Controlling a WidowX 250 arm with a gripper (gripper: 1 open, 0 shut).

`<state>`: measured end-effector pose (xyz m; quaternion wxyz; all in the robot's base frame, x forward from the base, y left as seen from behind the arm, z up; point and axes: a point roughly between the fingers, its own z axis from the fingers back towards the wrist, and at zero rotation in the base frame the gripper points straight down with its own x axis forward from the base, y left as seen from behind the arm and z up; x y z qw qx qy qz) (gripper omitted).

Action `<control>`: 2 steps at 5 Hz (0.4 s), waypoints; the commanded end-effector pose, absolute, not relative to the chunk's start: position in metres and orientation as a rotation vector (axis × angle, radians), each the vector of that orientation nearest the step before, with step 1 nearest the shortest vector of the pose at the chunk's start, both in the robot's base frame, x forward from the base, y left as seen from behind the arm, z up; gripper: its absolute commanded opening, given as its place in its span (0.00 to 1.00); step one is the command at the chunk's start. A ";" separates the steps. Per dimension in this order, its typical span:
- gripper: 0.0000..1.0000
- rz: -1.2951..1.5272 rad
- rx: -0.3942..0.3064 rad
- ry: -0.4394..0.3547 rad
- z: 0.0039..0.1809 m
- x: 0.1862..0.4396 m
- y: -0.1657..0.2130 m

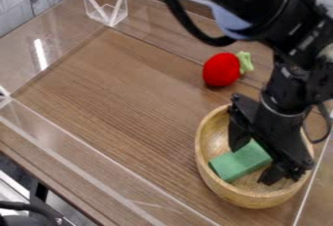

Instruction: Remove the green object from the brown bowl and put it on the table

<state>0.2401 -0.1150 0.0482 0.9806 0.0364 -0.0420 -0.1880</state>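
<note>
Block in bowl, hand open above it

Left of the bowl (208, 183) lies a broad stretch of bench (117, 103). The block (240, 160) rests inside the bowl, toward its left side. Right of the block, the open hand (255, 162) reaches over the bowl. To grasp well, center the fingers across the block's narrow sides, keep them off the bowl's wall, then close gently and lift straight up.
</note>
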 end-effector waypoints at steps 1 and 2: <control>1.00 -0.421 0.052 -0.134 0.060 0.241 -0.110; 1.00 -0.427 0.046 -0.143 0.056 0.243 -0.108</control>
